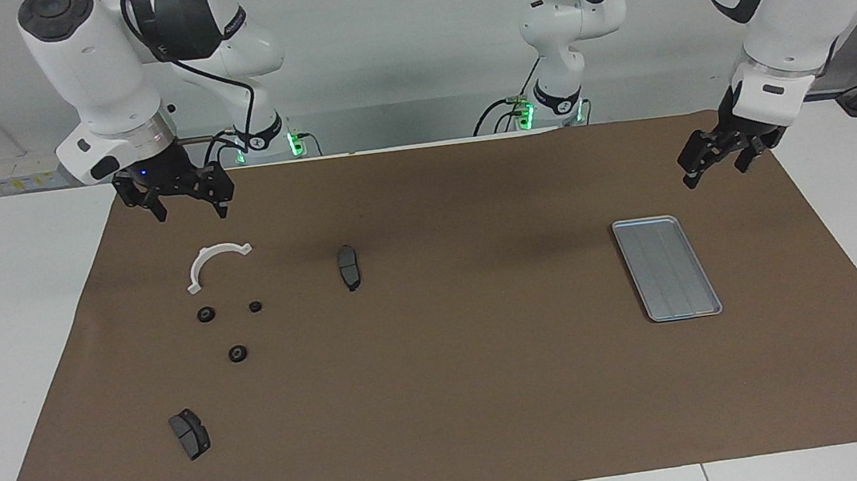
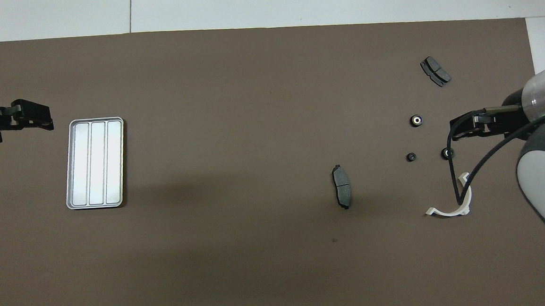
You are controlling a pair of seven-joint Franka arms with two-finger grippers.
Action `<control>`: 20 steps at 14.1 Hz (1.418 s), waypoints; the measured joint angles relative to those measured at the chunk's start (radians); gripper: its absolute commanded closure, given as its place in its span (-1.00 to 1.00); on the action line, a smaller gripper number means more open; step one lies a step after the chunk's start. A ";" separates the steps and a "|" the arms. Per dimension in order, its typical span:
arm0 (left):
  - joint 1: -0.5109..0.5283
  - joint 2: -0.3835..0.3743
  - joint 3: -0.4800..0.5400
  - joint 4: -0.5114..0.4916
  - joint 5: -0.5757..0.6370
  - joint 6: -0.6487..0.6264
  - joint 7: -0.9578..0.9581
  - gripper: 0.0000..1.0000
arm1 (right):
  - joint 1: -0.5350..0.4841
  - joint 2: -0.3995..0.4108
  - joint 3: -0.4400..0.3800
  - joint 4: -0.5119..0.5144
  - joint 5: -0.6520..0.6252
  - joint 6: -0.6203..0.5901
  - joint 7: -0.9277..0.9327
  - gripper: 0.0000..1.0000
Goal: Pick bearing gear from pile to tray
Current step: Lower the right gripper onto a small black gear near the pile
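My right claw [image 1: 187, 207] hangs released, empty; I should drop straight onto the nearest gear [image 1: 205, 314] below it, avoiding the white half-ring [image 1: 211, 262].

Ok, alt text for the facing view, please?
Both open grippers hang empty above a brown mat: right gripper near three black gears and the white half-ring, left gripper near the empty tray.

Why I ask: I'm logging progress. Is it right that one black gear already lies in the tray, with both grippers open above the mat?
Not quite. The tray holds nothing; the overhead view shows all three gears on the mat. The left gripper and right gripper are open, as stated.
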 measured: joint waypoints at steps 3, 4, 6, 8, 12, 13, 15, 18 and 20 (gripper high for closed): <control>0.000 -0.003 0.000 0.000 0.000 0.000 0.000 -1.00 | 0.000 0.000 0.000 0.000 0.000 0.000 0.000 -1.00; 0.000 -0.003 0.000 0.000 0.000 0.000 0.000 -1.00 | 0.000 0.000 0.000 0.000 0.000 0.000 0.000 -1.00; 0.000 -0.006 0.000 0.000 0.000 -0.004 0.000 -1.00 | 0.000 0.000 -0.001 0.000 0.000 0.000 0.000 -1.00; 0.000 -0.012 0.000 0.000 0.000 -0.010 0.000 -1.00 | -0.001 0.000 -0.001 0.000 0.000 0.005 0.000 -1.00; 0.000 -0.027 0.000 0.000 0.000 -0.013 0.000 -1.00 | -0.002 -0.001 -0.001 -0.031 0.001 0.068 0.000 -1.00; 0.000 -0.029 0.000 0.000 0.000 -0.013 0.000 -1.00 | -0.002 -0.001 -0.002 -0.052 0.004 0.095 -0.001 -1.00; 0.000 -0.031 0.000 0.000 0.000 -0.013 0.000 -1.00 | -0.002 -0.001 -0.002 -0.106 0.009 0.165 -0.017 -1.00; 0.000 -0.031 0.000 0.000 0.000 -0.014 0.000 -1.00 | -0.003 0.000 -0.003 -0.210 0.012 0.287 -0.042 -1.00; 0.000 -0.031 0.000 0.000 0.000 -0.014 0.000 -1.00 | -0.004 0.002 -0.004 -0.274 0.012 0.354 -0.049 -1.00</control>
